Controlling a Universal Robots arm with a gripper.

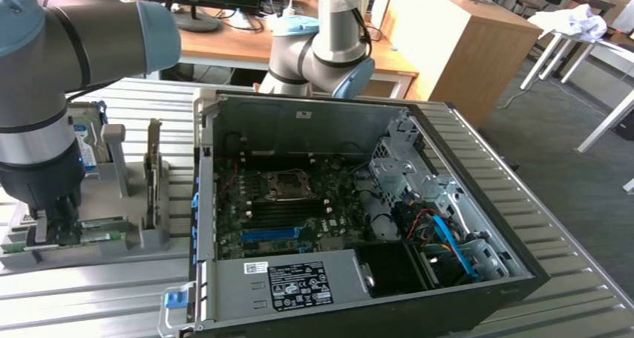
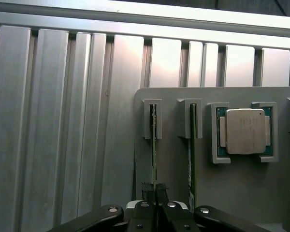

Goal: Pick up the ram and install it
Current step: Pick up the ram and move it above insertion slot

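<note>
The table is a silver-grey metal top made of long ribbed slats. Two things lie directly on it. An open computer case lies on its side, open face up, across the middle and the exterior view's right of the top. Just beside it, at the exterior view's left, a grey holder with upright posts and slots sits flat on the slats. In the wrist view its rounded corner rests on the ribs.
</note>
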